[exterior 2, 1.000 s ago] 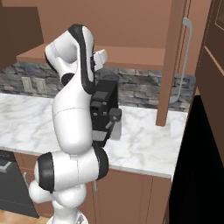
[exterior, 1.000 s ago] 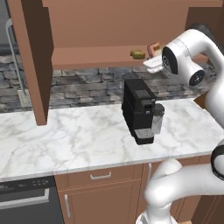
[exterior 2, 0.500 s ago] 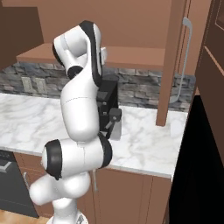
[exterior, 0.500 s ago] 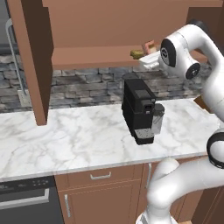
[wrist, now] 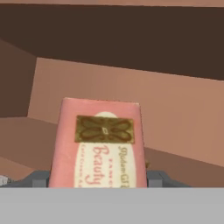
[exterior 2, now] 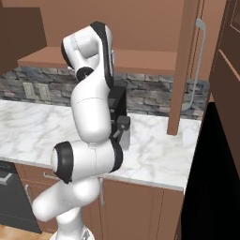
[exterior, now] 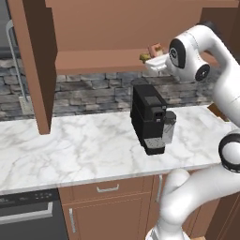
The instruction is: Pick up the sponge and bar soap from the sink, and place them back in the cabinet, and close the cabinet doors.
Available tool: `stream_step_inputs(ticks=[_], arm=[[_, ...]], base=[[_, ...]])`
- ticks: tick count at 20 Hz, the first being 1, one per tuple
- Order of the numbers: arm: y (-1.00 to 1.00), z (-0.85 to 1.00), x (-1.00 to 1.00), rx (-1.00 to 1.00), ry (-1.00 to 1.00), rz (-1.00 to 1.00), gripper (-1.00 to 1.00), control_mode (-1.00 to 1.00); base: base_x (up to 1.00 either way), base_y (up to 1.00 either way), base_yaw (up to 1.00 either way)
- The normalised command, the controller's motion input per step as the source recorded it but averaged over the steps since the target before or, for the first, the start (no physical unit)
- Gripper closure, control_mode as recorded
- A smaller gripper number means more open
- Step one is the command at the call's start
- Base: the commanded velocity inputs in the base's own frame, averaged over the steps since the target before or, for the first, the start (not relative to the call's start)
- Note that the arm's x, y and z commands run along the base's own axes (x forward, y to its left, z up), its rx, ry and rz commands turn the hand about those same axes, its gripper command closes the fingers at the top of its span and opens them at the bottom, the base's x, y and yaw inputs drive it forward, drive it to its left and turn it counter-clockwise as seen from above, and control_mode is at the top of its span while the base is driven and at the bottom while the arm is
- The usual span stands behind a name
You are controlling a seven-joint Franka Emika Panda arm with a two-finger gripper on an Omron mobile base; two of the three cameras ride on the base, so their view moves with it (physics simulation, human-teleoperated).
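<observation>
The end effector [wrist: 98,179] grips the bar soap [wrist: 99,146] (label facing the camera). It hangs over the cabinet [exterior: 93,28] shelf's right end, beside the sponge [exterior: 145,57].

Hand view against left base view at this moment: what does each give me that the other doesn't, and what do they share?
Hand view: the bar soap close up, its pink printed label and gold emblem readable, clamped between the jaws. Left base view: the olive sponge at the shelf's front edge, the black coffee machine on the marble counter, and the open cabinet door at left. Shared: the bar soap held up at the brown cabinet, just above its shelf.
</observation>
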Motion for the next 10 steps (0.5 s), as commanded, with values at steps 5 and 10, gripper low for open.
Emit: stream_step_inputs(ticks=[5, 10], arm=[[-0.01, 0.48, 0.17, 0.00, 0.25, -0.02, 1.00, -1.00], [0.00, 0.47, 0.11, 0.00, 0.27, -0.05, 1.00, -1.00]], base=[[0.00, 0.00, 0.00], [0.00, 0.00, 0.00]])
